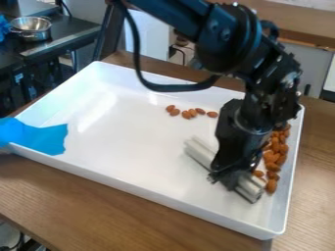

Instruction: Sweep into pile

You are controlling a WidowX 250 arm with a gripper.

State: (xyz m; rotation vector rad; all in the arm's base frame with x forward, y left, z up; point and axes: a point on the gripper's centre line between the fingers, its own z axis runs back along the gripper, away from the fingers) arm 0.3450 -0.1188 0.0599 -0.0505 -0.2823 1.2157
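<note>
Black arm comes in from the far edge, hanging over the R side of a white tray (131,147); black cable loops off it on the L. Gripper (229,180) is down low in the tray, R of ctr, closed on a pale ribbed bar (203,151), w/ the bar lying at a slant, far-L end to near-R end. Bar's near-R end is by the loose edge of the almond pile (281,152). Pile = brown nuts bunched in a long strip along the tray's R wall, partly hidden behind the gripper, a few at its L edge close to the bar. Sep. small group of almonds (186,114) sits in the far half, abt mid-tray L-to-R, in a loose row, well apart from the pile. Blue cloth-like piece (39,137) drapes over the tray's L corner. Tray's on a brown wood table (98,215). Far L, in bkgd: dark counter (62,37) w/ a shiny metal pot (31,29) on it.
</note>
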